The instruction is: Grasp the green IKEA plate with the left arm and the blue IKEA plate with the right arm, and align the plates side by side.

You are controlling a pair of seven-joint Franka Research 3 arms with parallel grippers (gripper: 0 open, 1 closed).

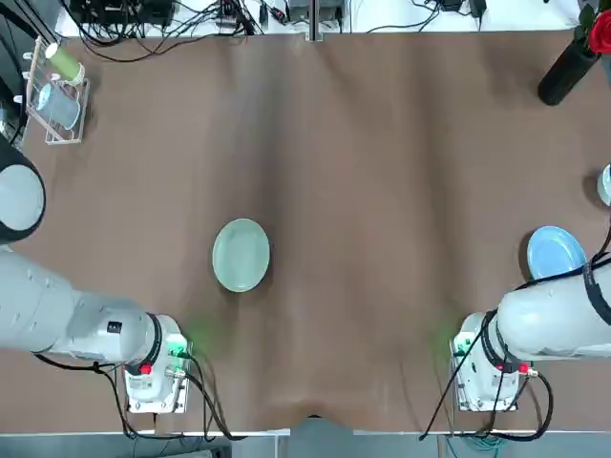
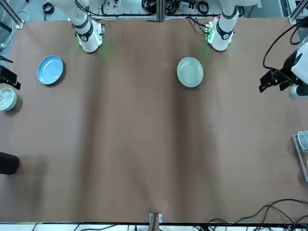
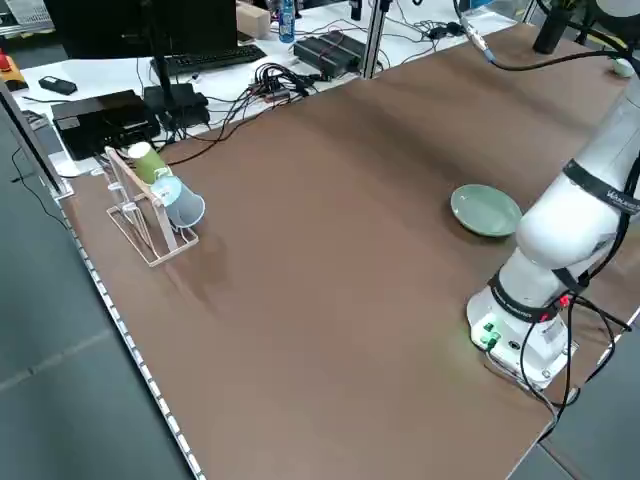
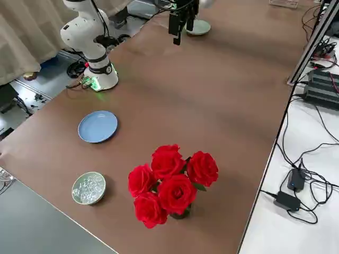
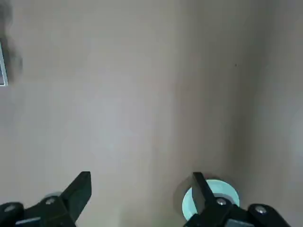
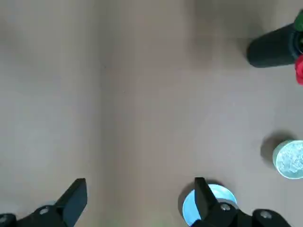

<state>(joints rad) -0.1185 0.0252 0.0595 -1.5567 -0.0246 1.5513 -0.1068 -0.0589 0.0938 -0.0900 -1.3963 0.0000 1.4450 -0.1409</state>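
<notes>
Brown tabletop (image 1: 344, 172) beneath both plates, black cables beyond.

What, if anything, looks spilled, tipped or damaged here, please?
Nothing stands out: the green plate and blue plate lie flat, and the clear pieces sit inside their bowl.

Two plates lay well apart across my tabletop (image 1: 363, 191), the left plate (image 1: 241, 255) nearer its middle. Beyond the right plate (image 1: 557, 253), farther right, sat a filled bowl (image 4: 89, 188); past that, a vase (image 1: 568, 74) of roses (image 4: 172, 185). A rack (image 1: 65, 129) holding cups (image 3: 178, 200) stood at far left.
</notes>
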